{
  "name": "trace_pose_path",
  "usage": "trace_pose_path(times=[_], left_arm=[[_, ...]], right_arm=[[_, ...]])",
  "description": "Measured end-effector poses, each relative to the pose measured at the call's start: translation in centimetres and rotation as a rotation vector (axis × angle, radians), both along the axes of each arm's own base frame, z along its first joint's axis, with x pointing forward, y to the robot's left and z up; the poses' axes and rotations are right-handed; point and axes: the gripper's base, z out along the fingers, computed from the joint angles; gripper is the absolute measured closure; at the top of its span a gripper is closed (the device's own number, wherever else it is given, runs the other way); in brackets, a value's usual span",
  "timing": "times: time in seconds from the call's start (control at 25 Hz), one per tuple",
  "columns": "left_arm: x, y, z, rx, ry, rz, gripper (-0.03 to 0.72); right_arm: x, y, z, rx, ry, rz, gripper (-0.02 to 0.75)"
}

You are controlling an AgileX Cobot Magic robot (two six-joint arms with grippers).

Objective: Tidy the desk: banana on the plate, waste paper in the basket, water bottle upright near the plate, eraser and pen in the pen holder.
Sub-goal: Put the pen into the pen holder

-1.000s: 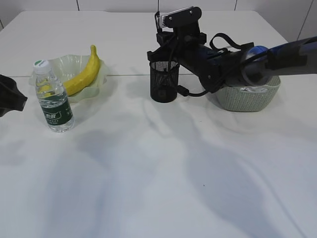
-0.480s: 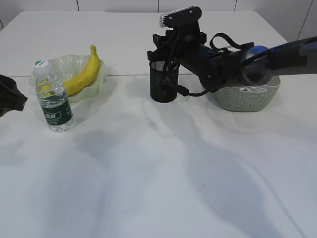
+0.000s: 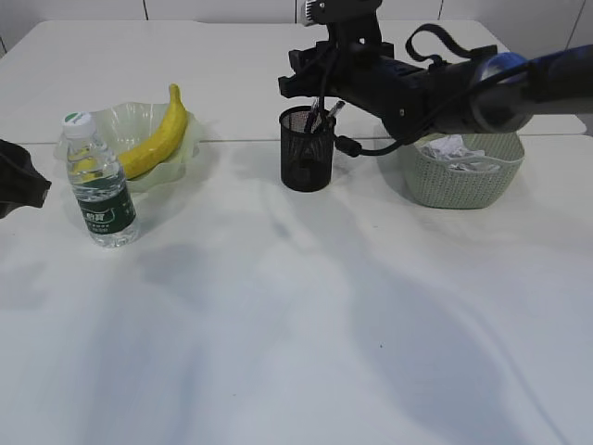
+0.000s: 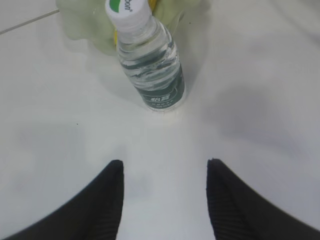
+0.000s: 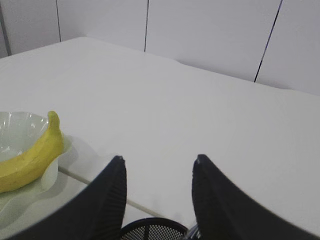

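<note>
The pen (image 3: 326, 115) leans in the pen holder (image 3: 307, 148), top end poking above the rim, so it looks delivered. I cannot make out the eraser inside the mesh. The banana (image 3: 157, 137) lies across the plate (image 3: 190, 148), the water bottle (image 3: 100, 180) stands upright just beside that plate, and the waste paper (image 3: 452, 148) sits in the basket (image 3: 460, 184). To my eye the tidying is nearly or fully done.

The right gripper (image 5: 157, 172) hangs just above the holder's mouth with its jaws spread and nothing between them, its arm reaching in from the right over the basket. The left gripper (image 4: 162, 172) hovers well above the desk (image 3: 296, 315) near the bottle, jaws parted and empty.
</note>
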Motion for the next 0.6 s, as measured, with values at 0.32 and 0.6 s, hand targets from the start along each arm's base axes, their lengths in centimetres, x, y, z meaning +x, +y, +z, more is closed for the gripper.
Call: trace_pose_path(times=[0.32,0.6], left_arm=[[0.0,0.0,0.0,0.001,-0.001,-0.001,0.307],[-0.1,0.1,-0.1,0.009,0.011,0.006,0.307]], right_arm=[[-1.9,-0.8,3.5,-0.078,0.201,-0.013,0.402],[-4.5,-2.0,5.6,-0.203,0.431,-0.017,0.402]])
